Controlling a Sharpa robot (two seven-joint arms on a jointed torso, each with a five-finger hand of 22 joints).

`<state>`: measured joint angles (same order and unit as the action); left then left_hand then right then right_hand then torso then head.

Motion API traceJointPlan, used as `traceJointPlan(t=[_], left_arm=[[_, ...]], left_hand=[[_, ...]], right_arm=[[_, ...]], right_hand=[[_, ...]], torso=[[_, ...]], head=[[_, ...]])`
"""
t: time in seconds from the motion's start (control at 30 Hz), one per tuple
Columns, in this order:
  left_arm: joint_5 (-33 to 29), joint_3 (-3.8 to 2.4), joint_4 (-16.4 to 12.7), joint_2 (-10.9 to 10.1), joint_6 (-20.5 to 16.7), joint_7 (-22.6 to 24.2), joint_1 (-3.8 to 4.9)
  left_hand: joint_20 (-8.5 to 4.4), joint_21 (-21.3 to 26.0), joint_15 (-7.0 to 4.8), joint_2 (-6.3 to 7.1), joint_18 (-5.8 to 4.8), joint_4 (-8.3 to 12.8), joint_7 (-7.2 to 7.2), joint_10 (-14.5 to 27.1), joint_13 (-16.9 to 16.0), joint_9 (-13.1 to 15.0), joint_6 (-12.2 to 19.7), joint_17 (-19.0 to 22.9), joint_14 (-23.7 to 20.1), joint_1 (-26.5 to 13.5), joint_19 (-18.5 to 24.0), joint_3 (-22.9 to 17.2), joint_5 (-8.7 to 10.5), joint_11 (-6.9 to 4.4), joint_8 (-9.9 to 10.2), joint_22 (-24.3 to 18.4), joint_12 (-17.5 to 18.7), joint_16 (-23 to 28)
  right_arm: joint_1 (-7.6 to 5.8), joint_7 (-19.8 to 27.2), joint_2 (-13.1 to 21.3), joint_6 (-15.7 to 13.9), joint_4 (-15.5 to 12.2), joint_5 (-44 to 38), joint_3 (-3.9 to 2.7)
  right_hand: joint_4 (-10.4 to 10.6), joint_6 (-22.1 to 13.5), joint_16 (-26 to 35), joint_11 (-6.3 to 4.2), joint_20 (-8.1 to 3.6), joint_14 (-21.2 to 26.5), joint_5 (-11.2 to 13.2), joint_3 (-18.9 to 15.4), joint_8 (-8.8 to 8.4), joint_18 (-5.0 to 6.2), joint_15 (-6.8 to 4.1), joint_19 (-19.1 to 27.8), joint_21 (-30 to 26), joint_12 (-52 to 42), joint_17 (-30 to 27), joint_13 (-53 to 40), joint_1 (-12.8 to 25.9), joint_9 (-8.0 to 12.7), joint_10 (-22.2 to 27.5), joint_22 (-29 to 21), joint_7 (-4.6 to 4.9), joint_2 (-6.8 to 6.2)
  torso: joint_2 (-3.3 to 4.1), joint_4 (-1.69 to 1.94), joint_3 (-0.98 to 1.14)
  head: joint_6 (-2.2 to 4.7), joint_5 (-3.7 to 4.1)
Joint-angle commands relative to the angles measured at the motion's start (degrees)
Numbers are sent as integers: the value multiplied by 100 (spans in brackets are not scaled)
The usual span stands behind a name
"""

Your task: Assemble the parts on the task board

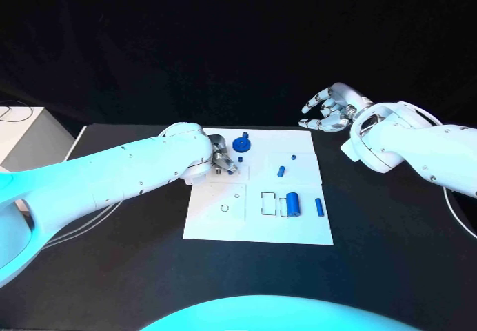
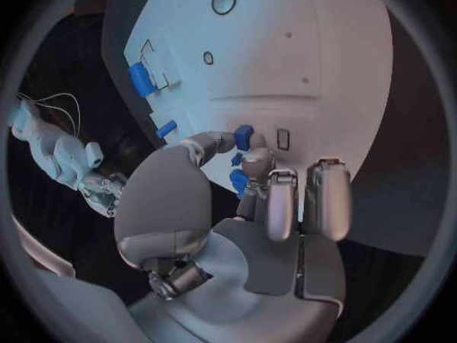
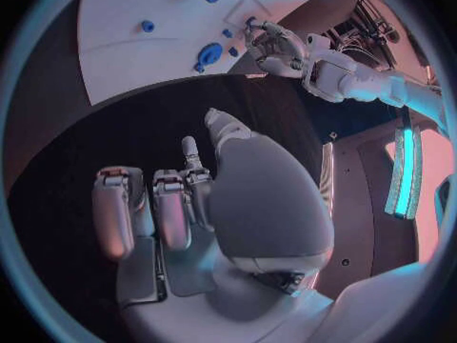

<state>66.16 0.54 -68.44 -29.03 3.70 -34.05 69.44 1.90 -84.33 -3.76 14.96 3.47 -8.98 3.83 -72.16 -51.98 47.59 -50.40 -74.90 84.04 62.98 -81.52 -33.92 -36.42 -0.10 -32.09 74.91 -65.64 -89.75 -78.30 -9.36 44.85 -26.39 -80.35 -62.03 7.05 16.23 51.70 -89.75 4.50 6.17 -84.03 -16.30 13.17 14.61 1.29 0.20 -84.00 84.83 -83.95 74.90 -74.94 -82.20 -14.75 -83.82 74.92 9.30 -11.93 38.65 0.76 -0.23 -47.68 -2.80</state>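
The white task board [image 1: 214, 224] lies in the middle of the black table. My left hand [image 1: 220, 160] rests low over its far left part. Thumb and a fingertip [image 2: 257, 164] pinch a small blue part [image 2: 244, 136], also seen at the fingertips [image 1: 240, 159]. A round blue part [image 1: 243, 145] stands just beyond that hand. Two small blue pegs [image 1: 281, 170] lie mid-board. A blue cylinder [image 1: 292, 203] and a blue peg [image 1: 319, 207] lie at the right. My right hand [image 1: 331, 107] hangs above the table past the board's far right corner, fingers apart and loosely curled, holding nothing.
A white box [image 1: 29, 138] stands at the table's far left edge with thin cables beside it. Printed outlines and small holes [image 1: 225, 207] mark the board's near left part. Black table [image 1: 398, 241] stretches to the right of the board.
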Motion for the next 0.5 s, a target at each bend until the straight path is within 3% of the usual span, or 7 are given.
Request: traceJointPlan(t=[0.03, 0.5], left_arm=[[-90, 23, -1, -3, 51, 1, -43], [-42, 9, -88, -113, -27, 0, -48]], left_hand=[[53, 31, 27, 9, -20, -39, 36, 40, 9, -13, -29, -1510, 596, -48, 3, 87, -1, -2, 27, -13, 30, -25], [58, 45, 28, 109, -19, -313, 33, 47, 15, -47, -111, -1510, 596, -7, -1, 603, 6, 0, 102, -19, 28, -25]], right_arm=[[1, 27, 7, 54, -7, -47, -3], [1, 32, 20, 42, -6, -61, -3]], right_hand=[[4, -41, -25, -4, -38, -597, -2, 24, 36, 21, -11, -381, -29, 34, 1510, -947, 66, -5, 18, 1040, -4, 3], [6, -50, -25, -3, -38, -597, -1, 24, 33, 24, -11, -378, -38, 39, 1510, -943, 75, -5, 23, 1033, -2, -1]], torso=[[-4, 7, -4], [0, 4, -7]], head=[[12, 5], [5, 3]])
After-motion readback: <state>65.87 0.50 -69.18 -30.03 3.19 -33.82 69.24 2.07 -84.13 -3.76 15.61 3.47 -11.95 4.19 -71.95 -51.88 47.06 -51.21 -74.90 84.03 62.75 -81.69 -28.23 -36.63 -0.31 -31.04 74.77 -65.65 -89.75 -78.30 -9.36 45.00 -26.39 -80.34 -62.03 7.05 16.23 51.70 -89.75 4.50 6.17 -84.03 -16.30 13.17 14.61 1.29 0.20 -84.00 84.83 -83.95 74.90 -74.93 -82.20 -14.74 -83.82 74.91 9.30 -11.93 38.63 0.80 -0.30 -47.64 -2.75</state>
